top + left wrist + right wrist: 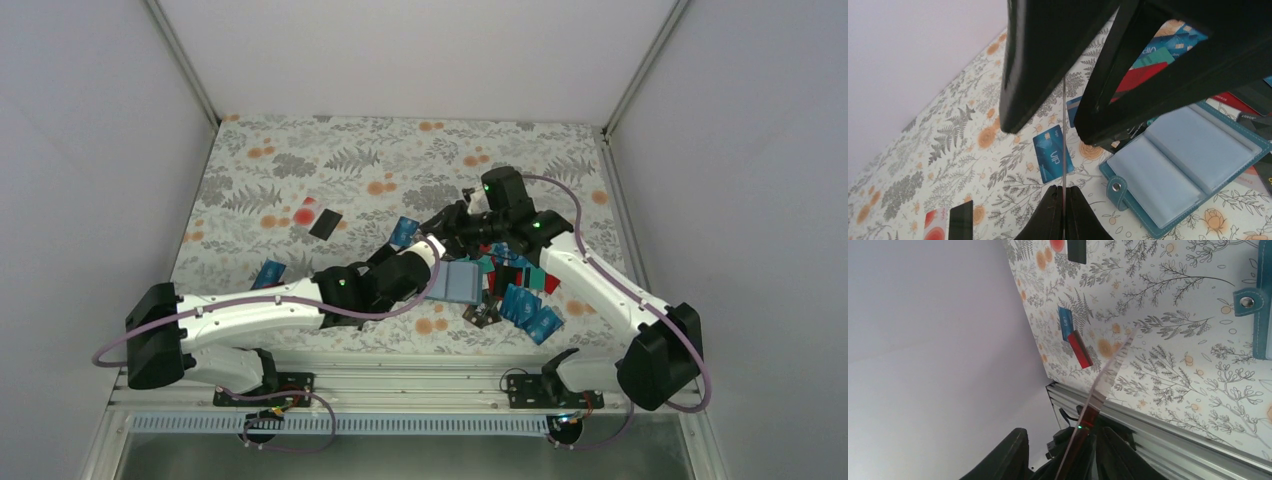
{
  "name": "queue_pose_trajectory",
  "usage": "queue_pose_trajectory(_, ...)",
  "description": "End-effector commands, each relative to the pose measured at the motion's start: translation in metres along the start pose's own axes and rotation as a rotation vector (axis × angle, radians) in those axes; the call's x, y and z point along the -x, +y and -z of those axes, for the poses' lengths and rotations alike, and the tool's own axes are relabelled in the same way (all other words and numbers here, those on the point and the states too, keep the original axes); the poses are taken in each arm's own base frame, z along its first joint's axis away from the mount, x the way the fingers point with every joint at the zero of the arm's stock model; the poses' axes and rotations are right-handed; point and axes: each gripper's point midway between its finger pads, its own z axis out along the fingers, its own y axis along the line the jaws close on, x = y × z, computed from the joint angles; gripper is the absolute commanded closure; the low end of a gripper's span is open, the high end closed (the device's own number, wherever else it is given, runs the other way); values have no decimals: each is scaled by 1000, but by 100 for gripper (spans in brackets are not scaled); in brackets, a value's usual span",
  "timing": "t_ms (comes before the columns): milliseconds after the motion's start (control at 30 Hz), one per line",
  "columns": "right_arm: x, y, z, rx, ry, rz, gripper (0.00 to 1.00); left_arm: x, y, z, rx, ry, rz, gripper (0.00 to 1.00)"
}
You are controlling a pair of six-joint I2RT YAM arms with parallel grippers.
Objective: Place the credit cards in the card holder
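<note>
My left gripper (pixel 1064 187) is shut on a thin credit card (pixel 1064 125), held upright and seen edge-on, above the floral table left of the card holder. The right gripper (pixel 1065 437) is open, its fingers (pixel 1038 60) straddling that same card (pixel 1105 380); one finger stands clear of it, the other is close beside it. In the top view both grippers meet at mid-table, left (pixel 437 243) and right (pixel 447 222). The teal card holder (pixel 460 283) lies open and flat, pale blue sleeves up (pixel 1193 160). A pile of blue, teal, red and black cards (pixel 520 295) lies right of it.
Loose cards lie on the cloth: a blue VIP card (pixel 1050 152) near the holder, a red and black pair (pixel 318 217) at left, a blue one (pixel 268 272) near the front left. The metal front rail (pixel 1148 415) and white walls bound the table.
</note>
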Motion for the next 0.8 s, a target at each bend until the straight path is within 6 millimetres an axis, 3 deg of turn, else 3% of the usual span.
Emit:
queue_pose_trajectory(0,-3,1,-8,-4,18,0,66,17,5,2,38,-35,4,98)
queue_pose_trajectory(267,0,-4,-11,-20,18,4,95,16,-5,7,42,-32,-30,98)
queue_pose_trajectory(433,0,-5,-9,-29,12,20,96,13,-11,4,45,-6,-53,97)
queue_pose_trajectory(500,0,-5,-8,-30,9,38,96,13,-15,2,29,3,-53,85)
queue_pose_trajectory(633,5,-18,-9,-47,10,124,96,9,-28,3,-53,3,-28,43)
queue_pose_trajectory(700,11,-28,-8,-51,5,188,96,5,-35,4,-97,4,1,32)
queue_pose_trajectory(767,19,-43,-6,-88,-12,260,96,-1,-41,4,-161,7,49,28)
